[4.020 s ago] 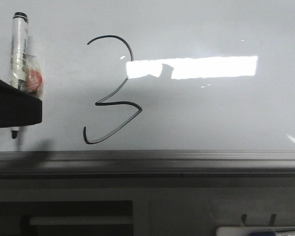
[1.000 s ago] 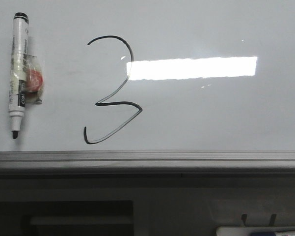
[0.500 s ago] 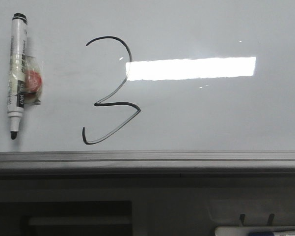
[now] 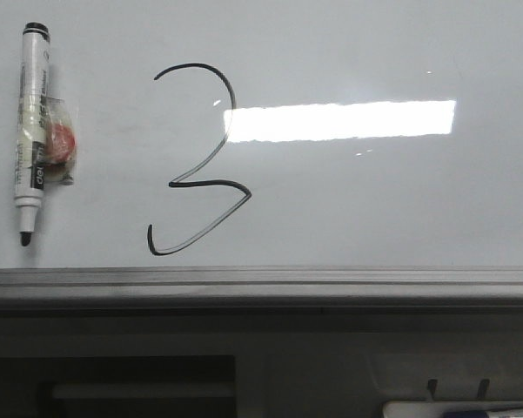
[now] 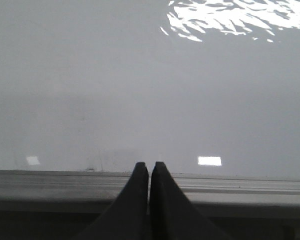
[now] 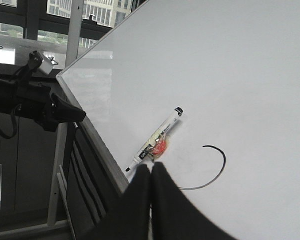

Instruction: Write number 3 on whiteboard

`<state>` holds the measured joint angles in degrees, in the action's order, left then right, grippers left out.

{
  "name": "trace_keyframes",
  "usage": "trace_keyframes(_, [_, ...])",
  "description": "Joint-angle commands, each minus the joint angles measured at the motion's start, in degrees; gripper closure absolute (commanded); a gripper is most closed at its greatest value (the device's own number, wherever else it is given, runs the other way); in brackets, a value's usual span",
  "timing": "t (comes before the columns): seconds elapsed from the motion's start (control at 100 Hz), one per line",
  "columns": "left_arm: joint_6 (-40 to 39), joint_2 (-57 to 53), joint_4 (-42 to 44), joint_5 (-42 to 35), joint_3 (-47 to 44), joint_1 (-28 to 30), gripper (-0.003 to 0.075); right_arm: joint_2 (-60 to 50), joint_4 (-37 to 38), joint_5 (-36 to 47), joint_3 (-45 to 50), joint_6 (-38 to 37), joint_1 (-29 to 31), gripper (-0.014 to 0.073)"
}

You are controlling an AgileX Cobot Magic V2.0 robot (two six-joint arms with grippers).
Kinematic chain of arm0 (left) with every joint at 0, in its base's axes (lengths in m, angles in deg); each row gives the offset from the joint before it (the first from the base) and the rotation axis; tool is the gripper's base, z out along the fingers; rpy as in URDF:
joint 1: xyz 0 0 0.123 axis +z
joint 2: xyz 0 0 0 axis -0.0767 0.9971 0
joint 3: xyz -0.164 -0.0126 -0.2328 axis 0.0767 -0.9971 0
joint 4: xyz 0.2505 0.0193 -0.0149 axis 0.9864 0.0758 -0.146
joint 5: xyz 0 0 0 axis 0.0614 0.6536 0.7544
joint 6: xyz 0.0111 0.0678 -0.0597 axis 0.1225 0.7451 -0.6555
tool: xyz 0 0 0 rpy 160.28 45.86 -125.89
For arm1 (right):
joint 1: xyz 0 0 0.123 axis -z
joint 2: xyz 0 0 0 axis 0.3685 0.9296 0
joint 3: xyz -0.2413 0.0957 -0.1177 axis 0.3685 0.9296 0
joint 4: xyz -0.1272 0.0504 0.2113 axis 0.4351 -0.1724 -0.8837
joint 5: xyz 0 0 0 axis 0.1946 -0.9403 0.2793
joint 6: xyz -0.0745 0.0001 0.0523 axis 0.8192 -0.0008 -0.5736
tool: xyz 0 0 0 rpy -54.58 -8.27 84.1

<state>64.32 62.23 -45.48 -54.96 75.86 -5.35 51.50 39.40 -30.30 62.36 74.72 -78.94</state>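
Two grippers, both with jaws pressed together and holding nothing: left gripper point(image 5: 149, 167) over the grey edge rail, right gripper point(image 6: 150, 170) just short of the pen. Large glossy pale grey-white whiteboard point(image 4: 374, 200) carries a thin black hand-drawn number 3 point(image 4: 196, 161), left of centre. White black-capped marker pen point(image 4: 30, 131) stays stuck to the board, left of the numeral, tip down.

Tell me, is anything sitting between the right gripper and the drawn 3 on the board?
Nothing visible does. In the right wrist view, the right gripper, shut and empty, hangs by the number 3 on the whiteboard. The marker pen lies apart, left of the figure, not across that path.
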Motion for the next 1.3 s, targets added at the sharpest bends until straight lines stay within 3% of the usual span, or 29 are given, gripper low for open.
trace_keyframes(0.0, [-0.59,-1.39,-0.55,-2.96,-0.68,0.00,0.0741,0.23,0.45,4.51,-1.57,0.01,0.03,0.0641])
trace_keyframes(1.01, [-0.59,-1.31,-0.55,-2.96,-0.58,0.00,0.0741,0.01,0.45,5.44,-1.57,-1.69,0.03,0.0641])
trace_keyframes(1.13, [-0.59,-1.31,-0.55,-2.96,-0.58,0.00,0.0741,0.01,0.45,5.34,-1.54,-2.53,3.04,0.0641])
trace_keyframes(1.29, [-0.59,-1.31,-0.55,-2.96,-0.58,0.00,0.0741,0.01,-0.42,8.47,-0.29,-2.98,13.32,0.0641])
